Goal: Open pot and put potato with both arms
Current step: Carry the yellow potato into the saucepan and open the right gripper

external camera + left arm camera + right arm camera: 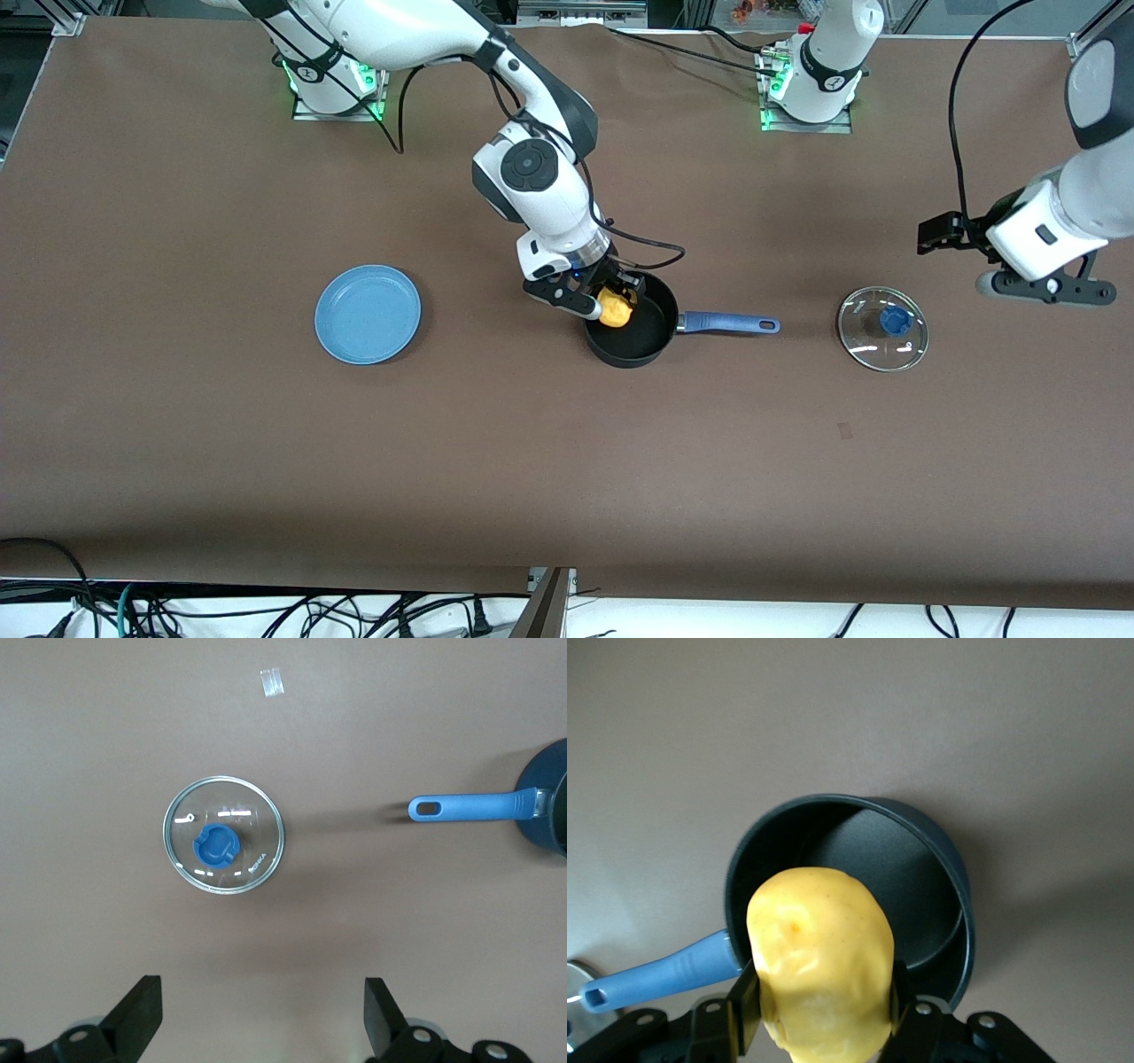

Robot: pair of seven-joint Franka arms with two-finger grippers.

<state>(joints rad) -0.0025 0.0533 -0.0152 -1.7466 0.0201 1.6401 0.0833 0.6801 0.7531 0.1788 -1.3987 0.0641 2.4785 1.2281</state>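
Observation:
The black pot (631, 332) (859, 877) stands uncovered mid-table, its blue handle (728, 323) (474, 806) pointing toward the left arm's end. My right gripper (611, 306) (819, 1005) hangs over the pot's rim, shut on the yellow potato (615, 307) (821, 970). The pot's inside is bare. The glass lid (882, 328) (225, 846) with its blue knob lies flat on the table past the handle's tip. My left gripper (1045, 288) (263, 1019) hovers open and holding nothing, over the table beside the lid.
A flat light-blue plate (368, 314) sits toward the right arm's end of the table. A small scrap of tape (845, 431) (272, 681) lies nearer the front camera than the lid. Brown tabletop stretches on all sides.

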